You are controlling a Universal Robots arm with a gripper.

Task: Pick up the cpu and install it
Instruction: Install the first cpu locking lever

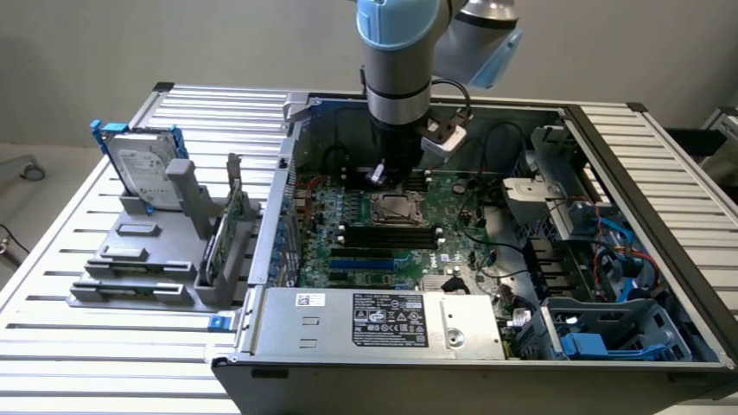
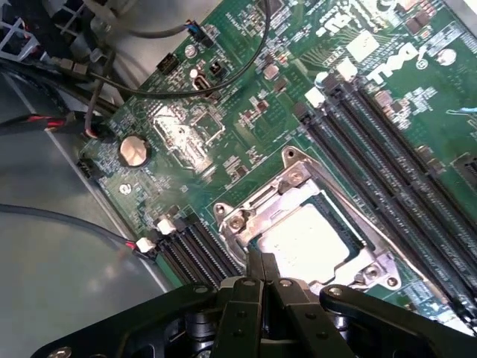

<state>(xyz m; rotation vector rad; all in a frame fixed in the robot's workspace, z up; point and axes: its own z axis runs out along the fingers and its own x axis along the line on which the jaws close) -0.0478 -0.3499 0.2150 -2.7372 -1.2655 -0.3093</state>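
Over the motherboard [image 1: 403, 233], inside the open case [image 1: 645, 225], the gripper [image 2: 261, 262] hangs just at the socket [image 2: 309, 235]; its fingers [image 2: 255, 270] are pressed together with no gap between them, and nothing is held; their tips sit at the socket frame's edge, though I cannot tell whether they touch it; the cpu [image 2: 305, 240] lies flat in the socket, silvery top up, framed by the metal bracket; memory slots [image 2: 387, 164] run alongside; on the exterior view's left, a hard drive [image 1: 144, 169] stands upright in a grey rack [image 1: 150, 259] on the table [image 1: 104, 363].
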